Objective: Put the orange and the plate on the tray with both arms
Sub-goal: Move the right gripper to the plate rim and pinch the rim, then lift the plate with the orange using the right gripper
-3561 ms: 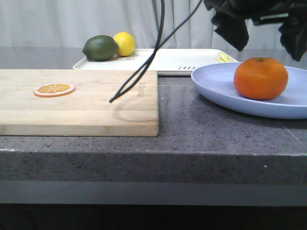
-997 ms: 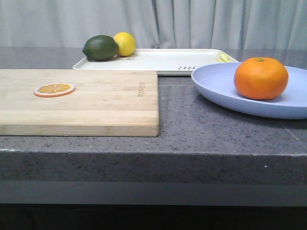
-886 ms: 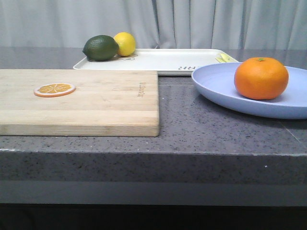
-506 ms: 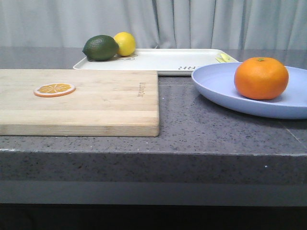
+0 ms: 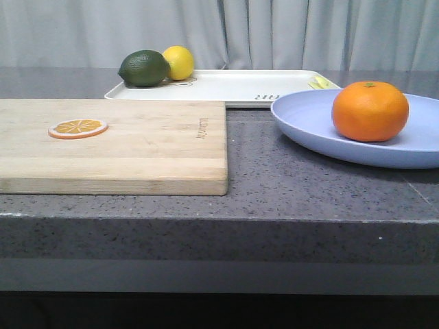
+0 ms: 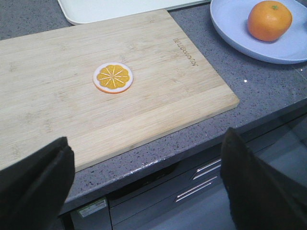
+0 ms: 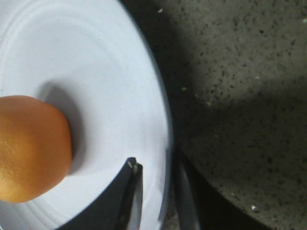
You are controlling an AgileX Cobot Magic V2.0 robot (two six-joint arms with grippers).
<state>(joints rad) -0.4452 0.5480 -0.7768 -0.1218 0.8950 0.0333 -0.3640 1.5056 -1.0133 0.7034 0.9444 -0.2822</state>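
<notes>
Grey counter: cutting board beside plate, orange aboard.

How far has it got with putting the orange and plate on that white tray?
Done: the orange already sits on the plate. In hand: the right gripper straddles the plate's rim, one finger above and one below. The left gripper hangs open near the cutting board. Left: the plate is on the counter, not on the tray.

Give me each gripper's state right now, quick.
Left gripper: open, holding nothing.
Right gripper: fingers straddling the rim of the plate, one on each side; closed on it or not cannot be told.
</notes>
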